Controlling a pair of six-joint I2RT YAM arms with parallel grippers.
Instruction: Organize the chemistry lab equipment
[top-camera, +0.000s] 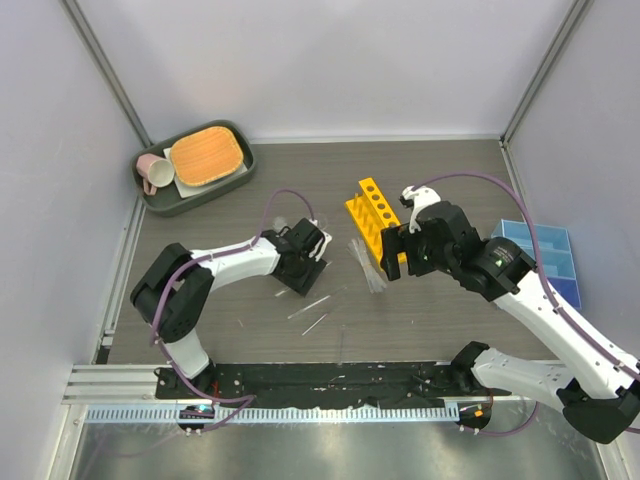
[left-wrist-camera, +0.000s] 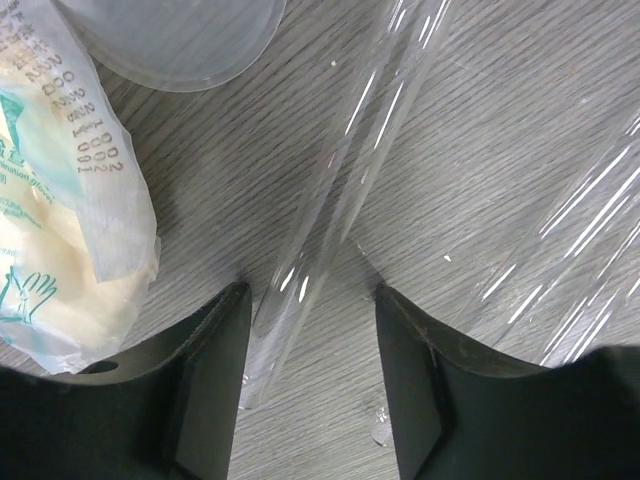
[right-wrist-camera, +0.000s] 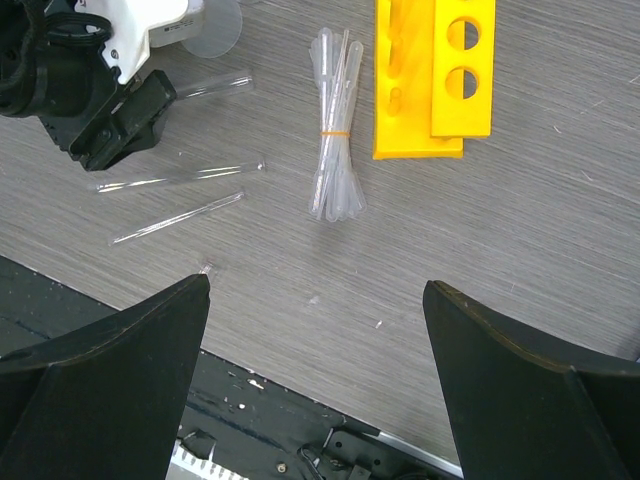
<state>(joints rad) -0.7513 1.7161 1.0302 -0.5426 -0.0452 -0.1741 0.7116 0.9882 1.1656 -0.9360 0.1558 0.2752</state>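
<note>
My blue three-compartment tray (top-camera: 570, 240) sits at the table's right edge, partly behind my right arm. The yellow-orange rack (right-wrist-camera: 462, 115), with round holes in a row, is mid-table. The clear pipette bundle (right-wrist-camera: 335, 160), cinched by a yellow band, lies just beside it. My right gripper (right-wrist-camera: 315, 330) hangs above them, fingers spread wide and empty. My left gripper (left-wrist-camera: 310, 330) is spread too, straddling one thin clear tube (left-wrist-camera: 335, 200) that lies flat on the wood-grain. Two more tubes (right-wrist-camera: 180, 177) lie near.
</note>
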